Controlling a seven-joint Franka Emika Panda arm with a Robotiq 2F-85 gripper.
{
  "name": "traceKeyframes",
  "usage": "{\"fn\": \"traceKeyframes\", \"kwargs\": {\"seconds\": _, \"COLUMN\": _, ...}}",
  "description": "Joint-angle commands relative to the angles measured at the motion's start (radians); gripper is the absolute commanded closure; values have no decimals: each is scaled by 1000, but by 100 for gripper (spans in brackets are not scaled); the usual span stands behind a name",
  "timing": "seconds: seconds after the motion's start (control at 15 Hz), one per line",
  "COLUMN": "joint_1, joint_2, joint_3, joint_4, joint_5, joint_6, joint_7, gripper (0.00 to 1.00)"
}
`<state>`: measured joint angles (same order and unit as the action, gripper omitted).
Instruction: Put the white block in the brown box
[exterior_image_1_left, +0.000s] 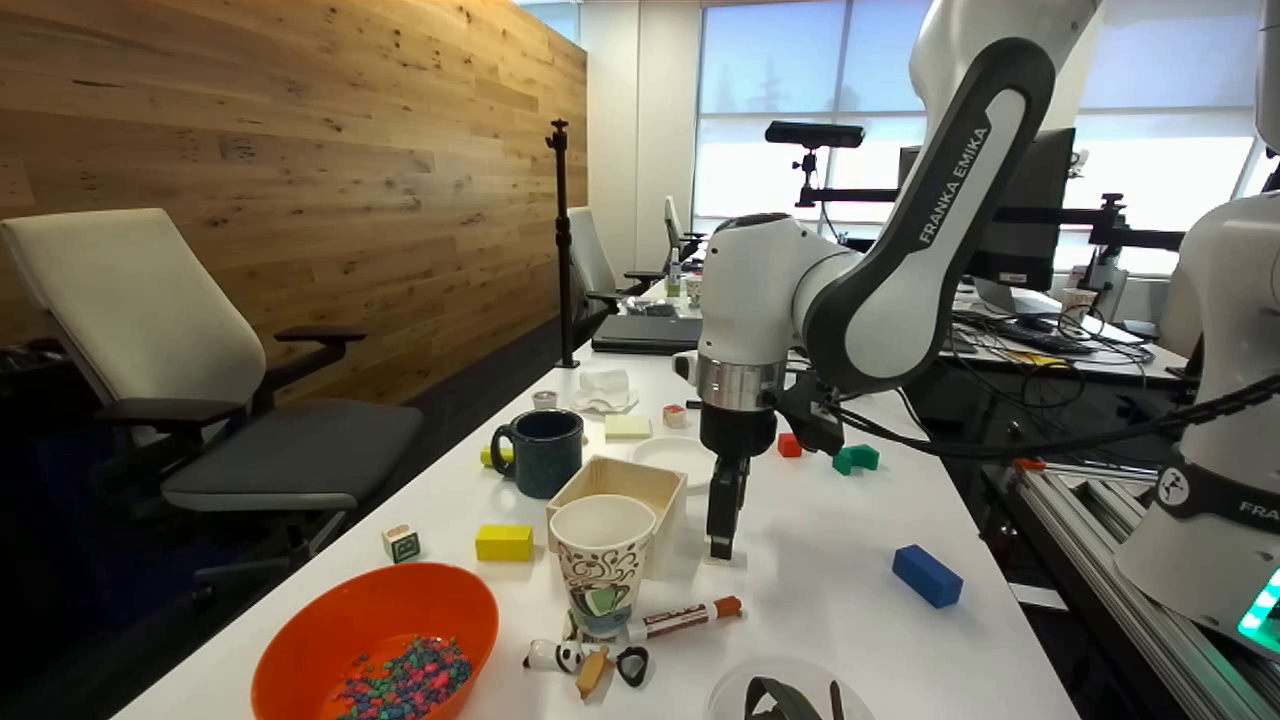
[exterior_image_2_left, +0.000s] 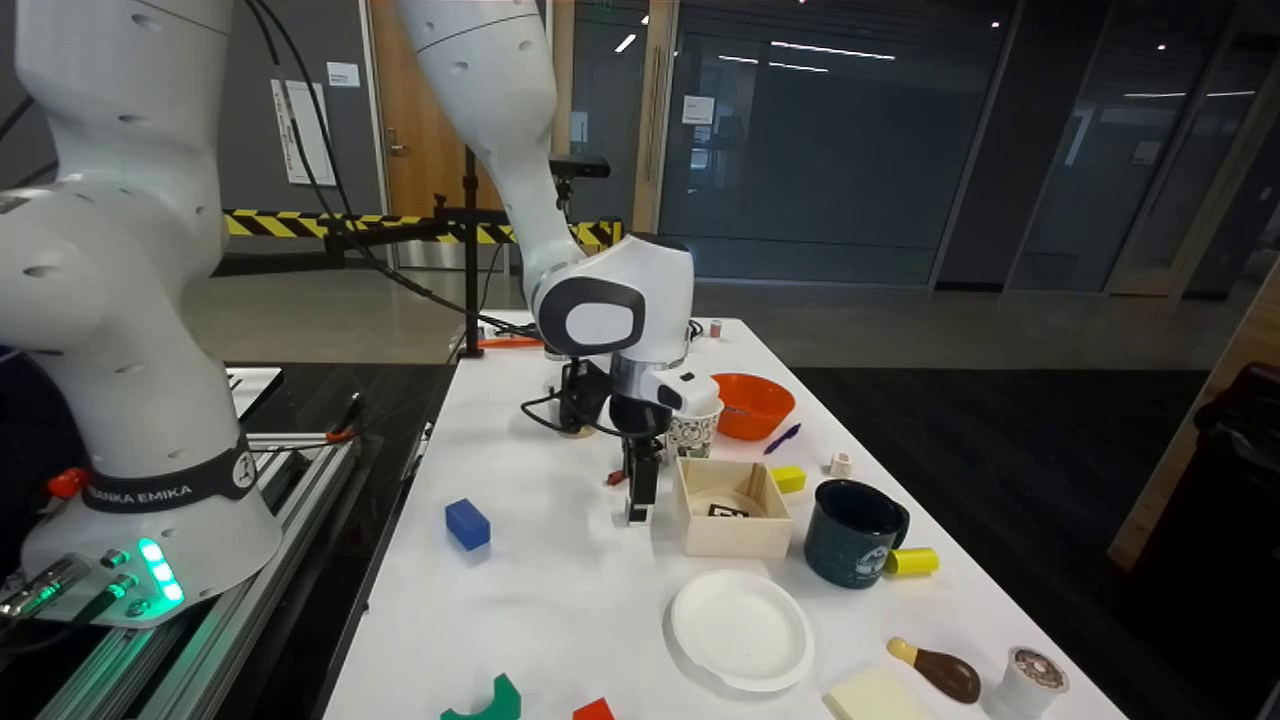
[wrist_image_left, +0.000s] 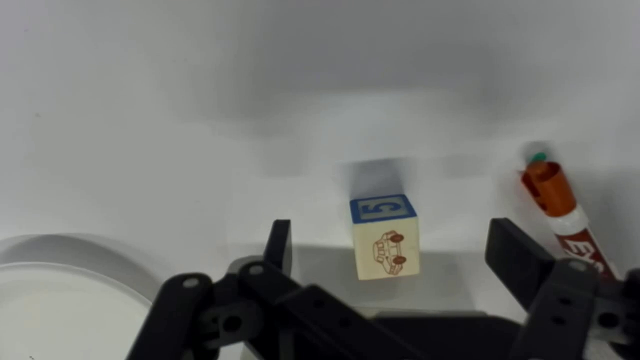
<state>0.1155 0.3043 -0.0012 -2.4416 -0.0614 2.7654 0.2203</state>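
Note:
The white block (wrist_image_left: 386, 252) is a pale toy cube with a blue-edged "5" face and a brown car drawing. In the wrist view it sits on the table between my gripper's (wrist_image_left: 391, 240) two open fingers, apart from both. In both exterior views my gripper (exterior_image_1_left: 722, 550) (exterior_image_2_left: 640, 512) points down with its fingertips low at the table, and the fingers mostly hide the block. The brown box (exterior_image_2_left: 740, 537) is a pale tan open-topped box with a dark marking inside. It stands right beside the gripper, and also shows in an exterior view (exterior_image_1_left: 672, 522), partly behind a paper cup.
Close to the box stand the patterned paper cup (exterior_image_1_left: 603, 560), a dark mug (exterior_image_2_left: 853, 530), a yellow block (exterior_image_1_left: 504, 543) and a white plate (exterior_image_2_left: 742, 630). A marker (wrist_image_left: 570, 220) lies near the right finger. An orange bowl (exterior_image_1_left: 470, 600) and a blue block (exterior_image_2_left: 467, 524) are farther off.

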Motion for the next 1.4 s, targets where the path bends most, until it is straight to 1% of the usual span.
{"fn": "traceKeyframes", "kwargs": {"seconds": 0.0, "joint_1": 10, "joint_2": 24, "joint_3": -8, "joint_4": 23, "joint_5": -13, "joint_6": -2, "joint_7": -7, "gripper": 0}}
{"fn": "traceKeyframes", "kwargs": {"seconds": 0.4, "joint_1": 9, "joint_2": 51, "joint_3": -8, "joint_4": 37, "joint_5": -8, "joint_6": -7, "joint_7": -15, "gripper": 0}}
{"fn": "traceKeyframes", "kwargs": {"seconds": 0.47, "joint_1": 9, "joint_2": 55, "joint_3": -9, "joint_4": 40, "joint_5": -8, "joint_6": -7, "joint_7": -15, "gripper": 25}}
{"fn": "traceKeyframes", "kwargs": {"seconds": 0.53, "joint_1": 10, "joint_2": 58, "joint_3": -10, "joint_4": 42, "joint_5": -10, "joint_6": -7, "joint_7": -16, "gripper": 26}}
{"fn": "traceKeyframes", "kwargs": {"seconds": 0.6, "joint_1": 10, "joint_2": 60, "joint_3": -11, "joint_4": 46, "joint_5": -10, "joint_6": -10, "joint_7": -16, "gripper": 32}}
{"fn": "traceKeyframes", "kwargs": {"seconds": 0.67, "joint_1": 11, "joint_2": 63, "joint_3": -12, "joint_4": 49, "joint_5": -11, "joint_6": -9, "joint_7": -15, "gripper": 41}}
{"fn": "traceKeyframes", "kwargs": {"seconds": 1.07, "joint_1": 19, "joint_2": 63, "joint_3": -23, "joint_4": 64, "joint_5": -19, "joint_6": -14, "joint_7": -4, "gripper": 84}}
{"fn": "traceKeyframes", "kwargs": {"seconds": 1.13, "joint_1": 22, "joint_2": 60, "joint_3": -27, "joint_4": 64, "joint_5": -22, "joint_6": -15, "joint_7": -2, "gripper": 90}}
{"fn": "traceKeyframes", "kwargs": {"seconds": 1.33, "joint_1": 27, "joint_2": 45, "joint_3": -35, "joint_4": 66, "joint_5": -25, "joint_6": -42, "joint_7": 4, "gripper": 91}}
